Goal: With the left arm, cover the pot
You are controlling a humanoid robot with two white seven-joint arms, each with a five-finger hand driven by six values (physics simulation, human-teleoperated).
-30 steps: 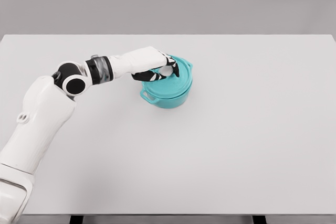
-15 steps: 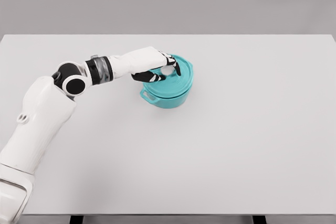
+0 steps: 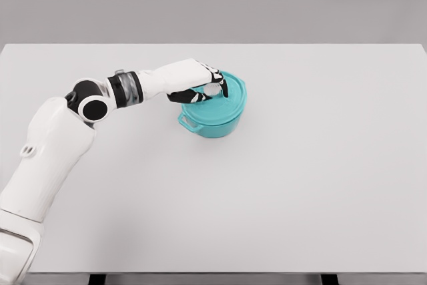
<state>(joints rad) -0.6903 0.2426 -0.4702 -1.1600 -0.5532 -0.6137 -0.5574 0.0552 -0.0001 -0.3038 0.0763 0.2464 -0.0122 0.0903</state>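
A teal pot with side handles stands on the white table, a little left of the middle. Its teal lid lies on top of the pot, reaching the rim on the right side. My left hand comes in from the left over the lid, with its dark fingers curled around the lid's grey knob. The hand hides the left part of the lid. My right arm does not show.
The white table spreads wide to the right and toward the front of the pot. My left elbow and forearm hang over the table's left part.
The lid has shifted slightly to the right and settled more level on the pot. The left hand moved with it, still on the knob.
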